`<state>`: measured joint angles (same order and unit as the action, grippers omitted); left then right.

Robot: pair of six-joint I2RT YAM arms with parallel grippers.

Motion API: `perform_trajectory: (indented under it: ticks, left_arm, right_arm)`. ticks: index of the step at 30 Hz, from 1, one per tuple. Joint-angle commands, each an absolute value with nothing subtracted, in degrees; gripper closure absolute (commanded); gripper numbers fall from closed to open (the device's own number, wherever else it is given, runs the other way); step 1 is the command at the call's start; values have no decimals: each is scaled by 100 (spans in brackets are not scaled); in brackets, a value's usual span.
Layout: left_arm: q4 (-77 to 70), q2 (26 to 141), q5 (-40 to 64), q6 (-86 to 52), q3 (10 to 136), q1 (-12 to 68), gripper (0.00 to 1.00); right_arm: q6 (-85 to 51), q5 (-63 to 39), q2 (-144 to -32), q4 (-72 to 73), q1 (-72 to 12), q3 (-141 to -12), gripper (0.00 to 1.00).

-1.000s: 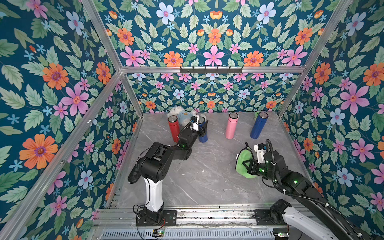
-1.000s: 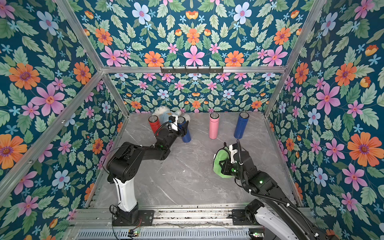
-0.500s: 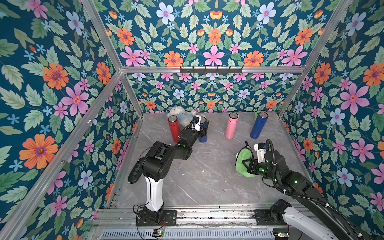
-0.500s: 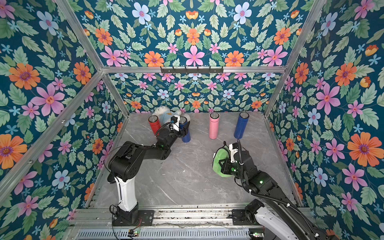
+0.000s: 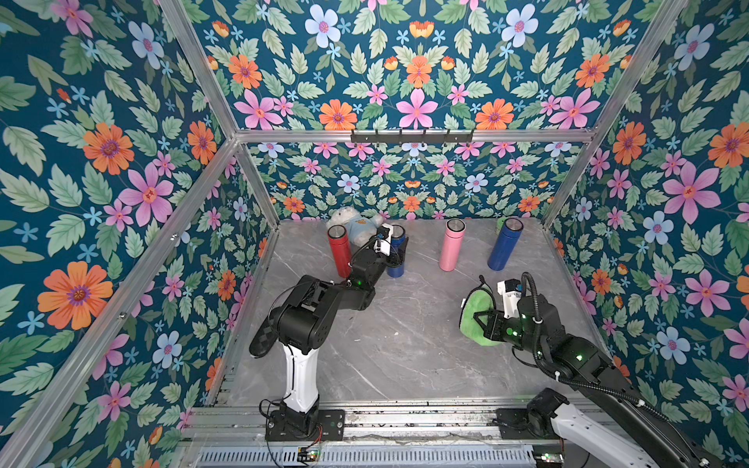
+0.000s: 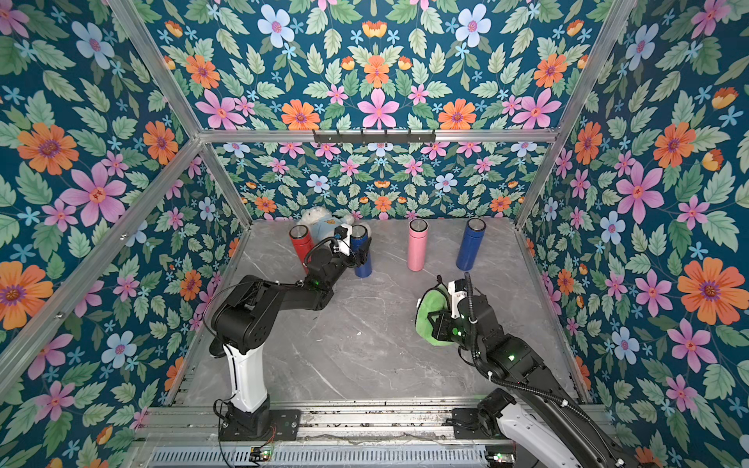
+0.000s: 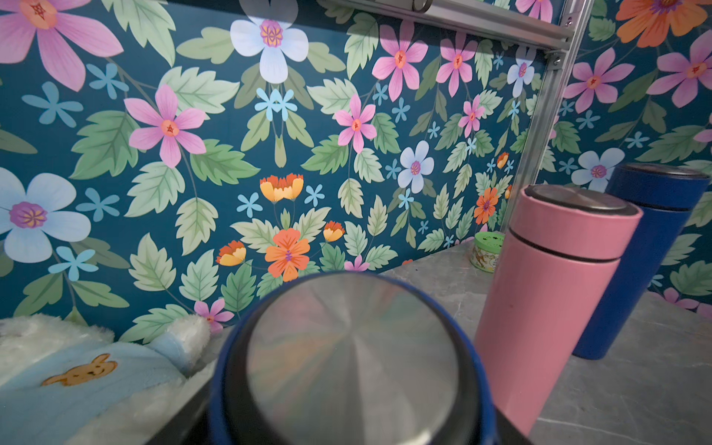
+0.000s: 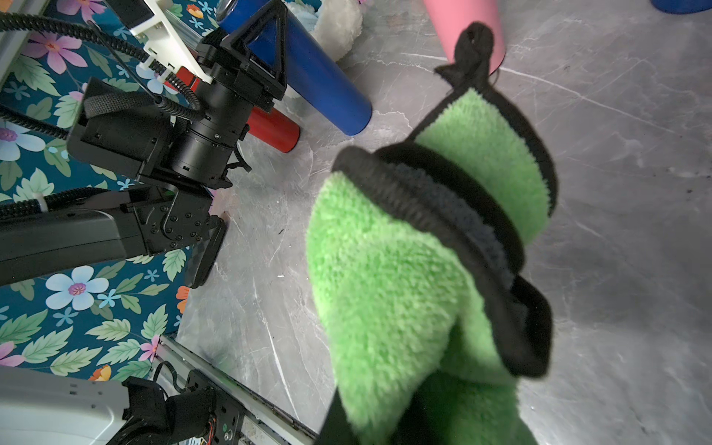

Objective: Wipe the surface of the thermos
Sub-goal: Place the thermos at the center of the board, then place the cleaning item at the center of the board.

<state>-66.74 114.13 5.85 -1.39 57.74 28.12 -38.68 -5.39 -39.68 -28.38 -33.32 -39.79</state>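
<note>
Top views. Dark blue cylindrical thermos with a steel cap [image 5: 396,270] stands upright at the back of the grey marbled tabletop [image 5: 405,356]. It is just beside a red steel-capped thermos [image 5: 339,255], with a white and pale blue plush toy [image 5: 356,225] behind. Left gripper [image 5: 395,253] has its jaws wide, one either side of the blue body. Whether the pads press on it, you cannot tell. Right gripper [image 5: 480,322] is closed on a green fleecy cloth with black trim [image 5: 472,308], well apart from the thermos. Risk: if the left hold is loose, your first push with the cloth could tip or slide the thermos into the red one.

Left wrist. Steel cap [image 7: 350,358] fills the foreground. Pink thermos [image 7: 551,308] and a second blue thermos [image 7: 647,269] stand near. A careless sweep of the cloth arm could knock the pink one over. Small green-lidded tin [image 7: 486,250] carries a printed label, too small to read. The plush shows an orange rabbit patch [image 7: 79,375], no lettering.

Right wrist. The cloth hides the fingertips. Its black hanging loop [image 8: 472,42] sticks out and could catch on a cap or on the left jaws. You can read no brand or writing on any thermos.
</note>
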Motion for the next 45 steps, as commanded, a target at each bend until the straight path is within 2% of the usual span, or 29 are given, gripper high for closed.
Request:
perform_trajectory:
  ticks: [1,6,11,23,31,37,45]
  left_arm:
    - [-6724,11338,580,-66,5766,2804,20]
    - [-6706,11292,589,-69,5722,2796,13]
    - [-6713,11166,593,-96,5616,2799,1]
    - [-6511,10101,520,-466,4552,2803,1]
    - [-5272,8932,484,-690,3831,2850,1]
    - [-4008,7710,207,-755,3434,2907,1]
    - [-2464,6144,-177,-766,3096,2922,1]
  right_arm:
    - [-3902,-446,-3925,-2782,-3329,-3955,100]
    - [-3911,-431,-3873,-2788,-3332,-3929,100]
    - [-3916,-438,-3848,-2780,-3329,-3927,100]
    - [-3946,-651,-4085,-2491,-3331,-3799,100]
    - [-3974,-841,-4416,-2126,-3326,-3657,100]
    - [-4098,-1381,-5357,-1066,-3377,-3363,100]
    - [-4091,-1414,-7537,427,-4397,-4139,100]
